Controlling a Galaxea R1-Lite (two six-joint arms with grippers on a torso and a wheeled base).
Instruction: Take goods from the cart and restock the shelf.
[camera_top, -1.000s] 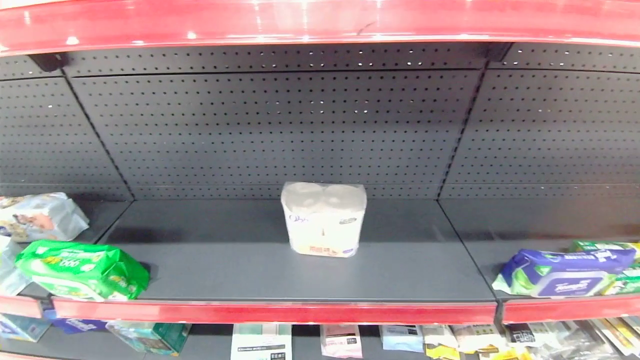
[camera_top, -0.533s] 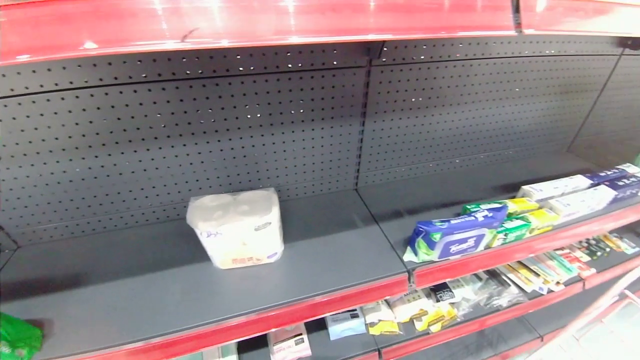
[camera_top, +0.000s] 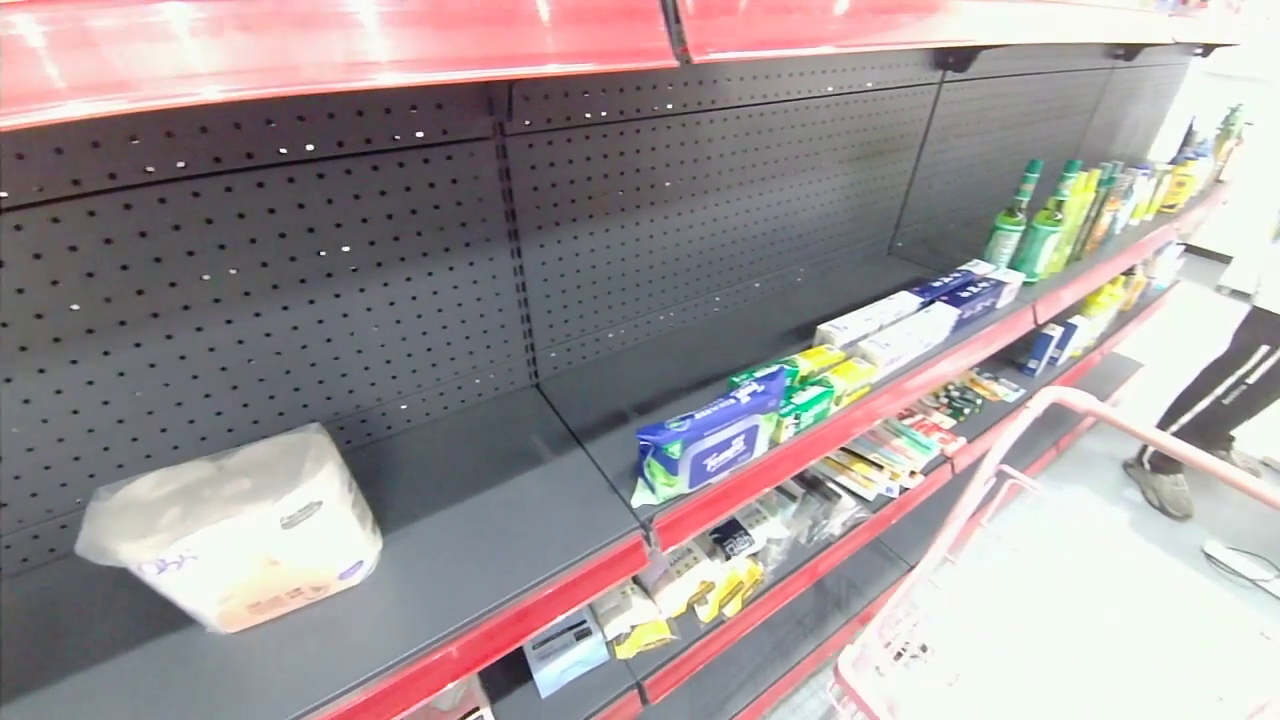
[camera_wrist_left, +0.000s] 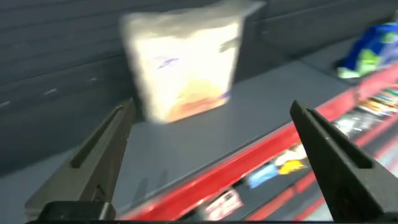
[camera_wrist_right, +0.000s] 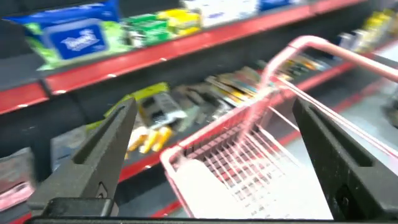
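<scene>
Left gripper (camera_wrist_left: 211, 106): jaws spread wide, the two dark fingers (camera_wrist_left: 99, 155) straight, tapering to narrow tips, tips level with each other. Right gripper (camera_wrist_right: 214, 104): same pose, jaws equally wide apart, both dark fingers straight with tips level. Neither gripper's fingers touch anything.

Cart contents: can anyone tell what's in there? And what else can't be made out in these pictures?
Cart: in the head view its inside is washed out by glare and cut off by the lower edge; in the right wrist view it is blurred. Contents unknown.
Roll pack: blurred in the left wrist view, print unreadable.
Packets: in the head view, half hidden under the red shelf edge.
Bottles: in the head view, too small to identify.
</scene>
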